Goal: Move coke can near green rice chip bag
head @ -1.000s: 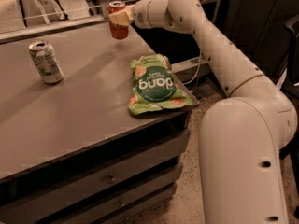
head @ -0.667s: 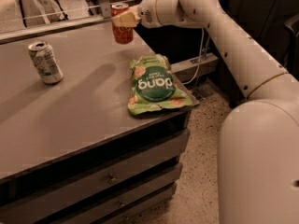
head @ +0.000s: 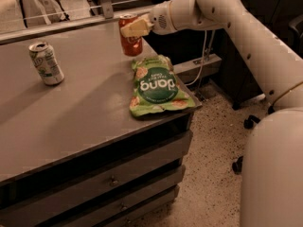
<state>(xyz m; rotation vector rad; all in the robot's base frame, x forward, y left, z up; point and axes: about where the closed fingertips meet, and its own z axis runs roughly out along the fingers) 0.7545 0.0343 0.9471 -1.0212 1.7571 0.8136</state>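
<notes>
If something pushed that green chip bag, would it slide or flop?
Probably slide: the green rice chip bag lies flat on the table. Crinkled, so likely light and floppy. The gripper holds the coke can just beyond it.

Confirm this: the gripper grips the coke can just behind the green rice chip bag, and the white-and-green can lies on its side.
Wrong on one point: the camera view shows the white-and-green can standing upright on the table. The rest holds: the gripper grips the coke can just behind the green rice chip bag.
</notes>
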